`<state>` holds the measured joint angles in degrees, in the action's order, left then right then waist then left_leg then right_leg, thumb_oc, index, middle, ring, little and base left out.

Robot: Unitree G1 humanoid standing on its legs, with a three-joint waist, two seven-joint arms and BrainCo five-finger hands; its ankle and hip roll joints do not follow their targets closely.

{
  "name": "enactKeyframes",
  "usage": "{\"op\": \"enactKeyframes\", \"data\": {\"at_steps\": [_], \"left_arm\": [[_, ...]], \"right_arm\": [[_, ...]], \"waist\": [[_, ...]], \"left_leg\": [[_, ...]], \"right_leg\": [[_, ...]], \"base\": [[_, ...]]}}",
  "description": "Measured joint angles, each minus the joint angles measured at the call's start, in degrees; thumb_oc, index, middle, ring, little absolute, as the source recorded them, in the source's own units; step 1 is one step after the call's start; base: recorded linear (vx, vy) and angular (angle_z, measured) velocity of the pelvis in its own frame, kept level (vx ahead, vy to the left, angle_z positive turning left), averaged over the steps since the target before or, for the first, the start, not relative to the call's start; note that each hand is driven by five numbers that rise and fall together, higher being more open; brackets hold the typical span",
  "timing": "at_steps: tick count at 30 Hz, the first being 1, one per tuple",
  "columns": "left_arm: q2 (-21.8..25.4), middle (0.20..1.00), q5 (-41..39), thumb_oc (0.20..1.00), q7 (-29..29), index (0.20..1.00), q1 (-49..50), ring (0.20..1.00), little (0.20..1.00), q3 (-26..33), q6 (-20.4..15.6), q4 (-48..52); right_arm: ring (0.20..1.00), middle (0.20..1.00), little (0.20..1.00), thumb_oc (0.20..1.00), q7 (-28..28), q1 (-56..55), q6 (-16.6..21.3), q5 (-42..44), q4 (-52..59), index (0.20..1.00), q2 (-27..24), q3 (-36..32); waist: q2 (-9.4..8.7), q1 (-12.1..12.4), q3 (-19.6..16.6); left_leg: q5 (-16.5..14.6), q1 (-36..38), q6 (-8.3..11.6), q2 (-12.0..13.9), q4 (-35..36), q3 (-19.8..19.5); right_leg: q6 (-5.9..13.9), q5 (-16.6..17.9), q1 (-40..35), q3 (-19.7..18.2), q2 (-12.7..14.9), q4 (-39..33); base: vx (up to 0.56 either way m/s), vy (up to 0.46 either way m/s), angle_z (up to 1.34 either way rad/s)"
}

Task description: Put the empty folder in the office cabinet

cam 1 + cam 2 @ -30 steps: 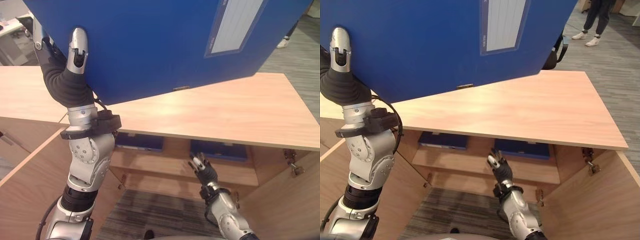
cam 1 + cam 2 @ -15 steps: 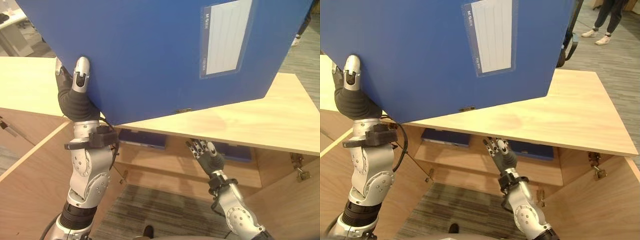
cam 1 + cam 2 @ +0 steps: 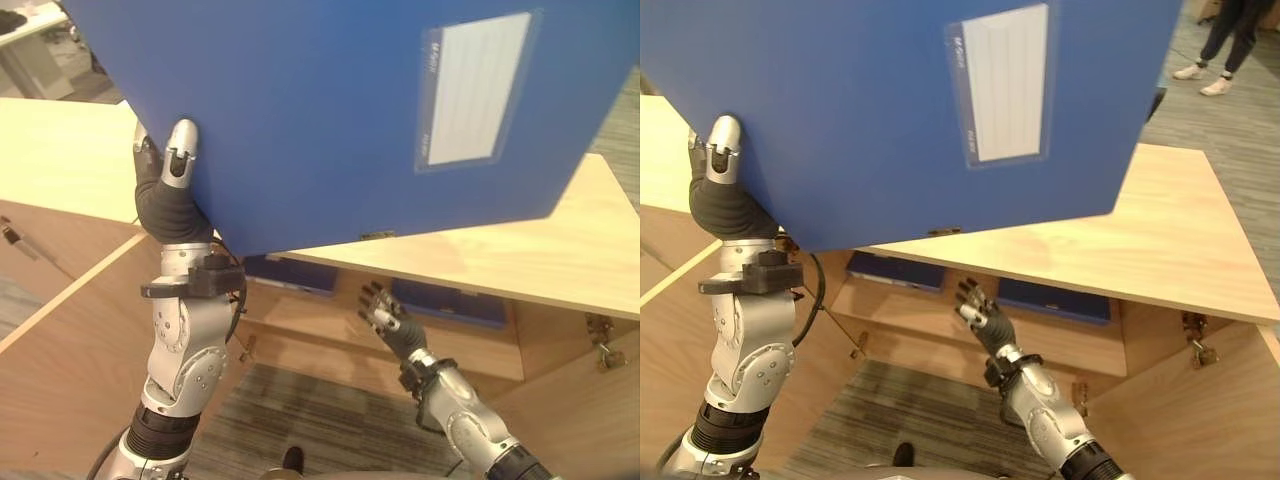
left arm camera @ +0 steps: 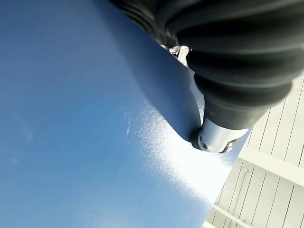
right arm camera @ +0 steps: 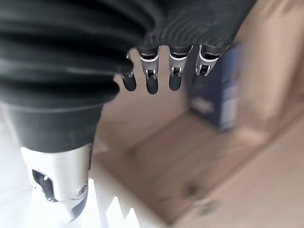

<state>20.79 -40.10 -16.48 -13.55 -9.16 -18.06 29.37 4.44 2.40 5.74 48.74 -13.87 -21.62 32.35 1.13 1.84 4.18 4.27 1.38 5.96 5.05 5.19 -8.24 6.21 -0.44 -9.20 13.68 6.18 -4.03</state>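
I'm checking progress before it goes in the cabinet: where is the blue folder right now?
The blue folder is held up above the wooden cabinet top, gripped at its lower left corner by the left hand, in both eye views.

Blue folder [image 3: 320, 110]: smooth plastic cover, slight sheen, fine grainy texture close up; clear glossy pocket over white lined paper label [image 3: 475, 90]. Cabinet [image 3: 560, 255]: light wood-grain laminate, satin. Floor [image 3: 300, 420]: grey striped carpet, rough matt.
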Motion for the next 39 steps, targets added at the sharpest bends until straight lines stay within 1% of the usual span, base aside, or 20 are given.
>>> {"op": "enactKeyframes", "data": {"at_steps": [2,3,6,9,12,14,16,18,20,22,23,26,30,31,35,36,37,39], "left_arm": [[0.01,0.200,0.02,0.200,0.13,0.200,-0.20,0.200,0.200,0.00,0.16,-0.01],[0.00,0.200,0.01,0.200,0.75,0.200,-0.37,0.200,0.200,-0.03,0.23,0.00],[0.03,0.200,0.07,0.200,2.15,0.200,-0.43,0.200,0.200,-0.35,0.57,0.00],[0.07,0.200,0.09,0.200,3.09,0.200,-0.53,0.200,0.200,-0.35,0.75,-0.02],[0.10,0.200,0.30,0.200,4.09,0.200,-0.73,0.200,0.200,-0.35,1.51,-0.02],[0.09,0.200,0.74,0.200,4.84,0.200,-0.83,0.200,0.200,-0.35,1.90,-0.02],[0.08,0.200,1.01,0.200,5.08,0.200,-0.90,0.200,0.200,-0.31,1.93,-0.02],[0.04,0.200,1.25,0.200,5.26,0.200,-0.94,0.200,0.200,-0.26,1.95,-0.02],[0.04,0.200,1.37,0.200,5.76,0.200,-1.02,0.200,0.200,-0.16,1.97,-0.02],[0.02,0.200,2.59,0.200,5.83,0.200,-0.97,0.200,0.200,0.55,1.98,-0.02],[0.02,0.200,2.93,0.200,5.78,0.200,-0.97,0.200,0.200,0.67,1.99,-0.04],[0.01,0.200,3.24,0.200,5.82,0.200,-0.91,0.200,0.200,0.96,1.99,-0.02],[-0.05,0.200,3.26,0.200,5.77,0.200,-0.56,0.200,0.200,2.65,1.95,-0.01],[-0.04,0.200,3.27,0.200,5.11,0.200,-0.49,0.200,0.200,2.94,1.88,-0.02],[-0.05,0.200,3.25,0.200,4.51,0.200,-0.30,0.200,0.200,2.95,1.77,-0.01],[-0.08,0.200,3.25,0.200,4.43,0.200,-0.18,0.200,0.200,2.96,1.66,-0.01],[-0.10,0.200,3.25,0.200,4.22,0.200,0.09,0.200,0.200,2.97,1.56,-0.01],[-0.18,0.200,3.23,0.200,3.33,0.200,0.15,0.200,0.200,2.97,1.54,-0.01]], "right_arm": [[1.000,1.000,1.000,1.000,0.98,2.31,-1.04,-3.04,0.23,1.000,-1.22,1.68],[1.000,1.000,1.000,1.000,2.33,4.69,-1.51,-5.28,0.53,1.000,-2.68,2.39],[1.000,1.000,1.000,1.000,4.89,7.61,-2.45,-7.38,0.69,1.000,-5.32,3.50],[1.000,1.000,1.000,1.000,6.86,8.27,-2.86,-8.42,0.89,1.000,-6.14,3.82],[1.000,1.000,1.000,1.000,8.91,8.38,-3.93,-9.66,3.02,1.000,-8.55,4.06],[1.000,1.000,1.000,1.000,10.76,8.58,-3.93,-9.60,6.40,1.000,-11.08,3.91],[1.000,1.000,1.000,1.000,12.05,8.52,-3.89,-9.50,9.59,1.000,-12.47,3.84],[1.000,1.000,1.000,1.000,13.10,8.50,-3.87,-9.30,11.80,1.000,-12.82,3.42],[1.000,1.000,1.000,1.000,14.47,7.31,-3.89,-8.05,17.02,1.000,-13.58,1.67],[1.000,1.000,1.000,1.000,15.95,5.63,-3.30,-4.27,23.57,1.000,-13.24,-2.48],[1.000,1.000,1.000,1.000,16.25,5.71,-2.53,-3.19,24.18,1.000,-13.01,-3.27],[1.000,1.000,1.000,1.000,16.59,5.01,-1.89,-0.15,26.83,1.000,-12.67,-5.62],[1.000,1.000,1.000,1.000,16.83,4.98,-1.14,2.30,28.29,1.000,-11.32,-6.31],[1.000,1.000,1.000,1.000,16.80,4.86,-0.94,4.31,30.09,1.000,-10.92,-6.36],[1.000,1.000,1.000,1.000,16.84,4.62,0.11,6.49,31.97,1.000,-10.48,-7.28],[1.000,1.000,1.000,1.000,16.71,4.03,0.39,6.70,31.93,1.000,-9.21,-8.48],[1.000,1.000,1.000,1.000,15.87,2.28,1.66,8.41,31.71,1.000,-6.63,-10.40],[1.000,1.000,1.000,1.000,14.00,0.89,3.06,9.23,31.26,1.000,-3.98,-10.30]], "waist": [[-0.13,0.06,0.02],[-0.12,0.13,0.03],[-0.15,0.46,0.03],[-0.15,0.56,0.02],[-0.16,0.52,0.02],[-0.13,0.46,0.03],[-0.12,0.39,0.03],[-0.11,0.28,0.03],[-0.02,0.34,0.06],[-0.03,0.26,0.06],[-0.02,0.22,0.05],[-0.02,-0.05,0.04],[-0.01,-0.45,0.03],[-0.09,-1.00,-0.01],[-0.12,-1.36,-0.04],[-0.14,-1.38,-0.05],[-0.19,-1.40,-0.09],[-0.24,-1.63,-0.15]], "left_leg": [[0.02,0.00,0.01,0.00,0.00,-0.10],[0.34,0.01,0.03,0.01,-0.02,-0.14],[0.56,-0.08,0.01,-0.02,0.00,-0.62],[0.63,-0.22,0.02,-0.06,0.01,-0.97],[0.65,-0.39,0.00,-0.11,0.01,-1.28],[0.78,-0.58,-0.01,-0.14,0.00,-1.40],[0.72,-0.59,-0.04,-0.15,0.02,-1.38],[0.72,-0.54,-0.06,-0.15,0.01,-1.33],[0.72,-0.70,-0.06,-0.15,0.00,-1.31],[0.73,-0.65,-0.06,-0.15,0.00,-1.06],[0.73,-0.61,-0.06,-0.15,0.00,-0.99],[0.72,-0.61,-0.07,-0.12,0.01,-0.69],[0.66,-0.61,-0.14,-0.05,0.01,0.03],[0.66,-0.56,-0.15,-0.06,0.01,0.07],[0.66,-0.43,-0.15,-0.03,0.01,0.16],[0.66,-0.40,-0.15,-0.02,0.01,0.18],[0.64,-0.37,-0.17,-0.02,0.01,0.25],[0.62,-0.35,-0.21,-0.02,0.01,0.44]], "right_leg": [[0.00,0.00,-0.14,0.00,-0.01,0.01],[0.00,-0.01,0.14,0.08,-0.01,0.43],[0.04,-0.09,0.14,0.65,0.01,0.65],[0.06,-0.11,0.10,1.01,0.02,0.64],[0.06,-0.11,0.08,1.24,0.01,0.59],[0.06,-0.09,0.28,1.31,0.01,0.71],[0.07,-0.10,0.23,1.31,0.04,0.63],[0.06,-0.09,0.26,1.29,0.04,0.74],[0.06,-0.09,0.44,1.26,0.05,0.72],[0.06,-0.09,0.47,1.09,0.08,0.71],[0.06,-0.09,0.47,1.04,0.09,0.72],[0.06,-0.09,0.61,0.76,0.10,0.73],[0.05,-0.08,1.10,-0.14,0.12,0.93],[0.05,-0.08,1.12,-0.21,0.15,1.00],[0.06,-0.08,1.12,-0.31,0.14,1.07],[0.05,-0.08,1.12,-0.34,0.15,1.11],[0.05,-0.08,1.13,-0.41,0.14,1.13],[0.06,-0.08,1.22,-0.58,0.17,1.18]], "base": [[-0.02,0.003,0.00],[-0.02,0.004,0.06],[-0.03,0.011,0.09],[0.01,0.001,0.06],[-0.03,0.014,0.05],[0.00,0.000,0.00],[0.00,0.000,0.00],[-0.02,0.006,0.00],[0.00,0.000,0.00],[0.01,0.000,-0.04],[0.01,-0.003,-0.06],[0.01,0.004,-0.04],[0.01,-0.002,-0.10],[0.00,0.000,0.00],[0.00,0.000,0.00],[0.00,0.000,0.00],[0.00,0.000,0.00],[0.01,0.007,-0.04]]}}
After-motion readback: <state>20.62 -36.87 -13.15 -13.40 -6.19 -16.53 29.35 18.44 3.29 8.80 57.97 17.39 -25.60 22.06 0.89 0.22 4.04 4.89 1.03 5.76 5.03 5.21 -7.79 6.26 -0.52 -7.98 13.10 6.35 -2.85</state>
